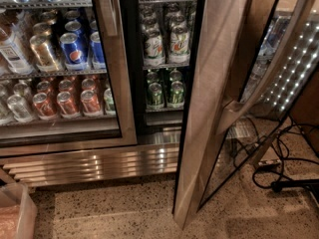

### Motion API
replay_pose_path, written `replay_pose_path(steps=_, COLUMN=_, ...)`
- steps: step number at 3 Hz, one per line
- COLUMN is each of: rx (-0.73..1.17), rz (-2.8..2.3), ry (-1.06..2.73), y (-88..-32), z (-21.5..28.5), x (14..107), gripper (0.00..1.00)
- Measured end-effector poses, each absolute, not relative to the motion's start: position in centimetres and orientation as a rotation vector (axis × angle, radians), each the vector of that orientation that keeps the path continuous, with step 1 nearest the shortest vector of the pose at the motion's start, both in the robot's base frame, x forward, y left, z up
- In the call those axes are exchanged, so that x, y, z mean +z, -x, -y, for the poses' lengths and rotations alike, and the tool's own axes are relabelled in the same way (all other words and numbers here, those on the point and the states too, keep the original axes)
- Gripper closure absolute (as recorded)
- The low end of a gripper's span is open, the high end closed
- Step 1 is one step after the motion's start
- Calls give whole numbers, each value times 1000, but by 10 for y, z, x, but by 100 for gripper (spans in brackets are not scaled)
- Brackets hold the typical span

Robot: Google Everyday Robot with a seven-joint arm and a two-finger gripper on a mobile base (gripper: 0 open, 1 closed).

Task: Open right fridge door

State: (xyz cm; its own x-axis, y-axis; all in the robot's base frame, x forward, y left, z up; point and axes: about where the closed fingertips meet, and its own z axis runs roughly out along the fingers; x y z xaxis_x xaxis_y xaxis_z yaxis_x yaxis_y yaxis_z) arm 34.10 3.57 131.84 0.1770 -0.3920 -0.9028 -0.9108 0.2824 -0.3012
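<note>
The right fridge door (pixel 209 108) stands swung out toward me, its wide brushed-steel frame edge-on and its glass pane angled off to the right. Its long bowed steel handle (pixel 269 63) runs from mid-frame up to the top right. Behind the open door, shelves with green cans (pixel 162 91) and bottles (pixel 167 44) are exposed. My gripper is out of view in the camera view, and nothing of the arm shows.
The left fridge door (pixel 117 83) is closed over Pepsi and orange cans. A steel kick grille (pixel 99 163) runs along the base. Black cables (pixel 279 168) lie on the speckled floor at right. A translucent bin (pixel 15 213) sits at the bottom left.
</note>
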Motion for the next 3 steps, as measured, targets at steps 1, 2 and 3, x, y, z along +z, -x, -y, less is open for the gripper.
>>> replay_pose_path(steps=1, rx=575, rz=-1415, ry=1305, y=-341, z=-36, x=1318, gripper=100)
replay_pose_path(steps=2, rx=575, rz=-1415, ry=1305, y=-341, z=-36, x=1318, gripper=100)
replay_pose_path(steps=3, rx=575, rz=-1415, ry=1305, y=-341, z=-36, x=1318, gripper=100)
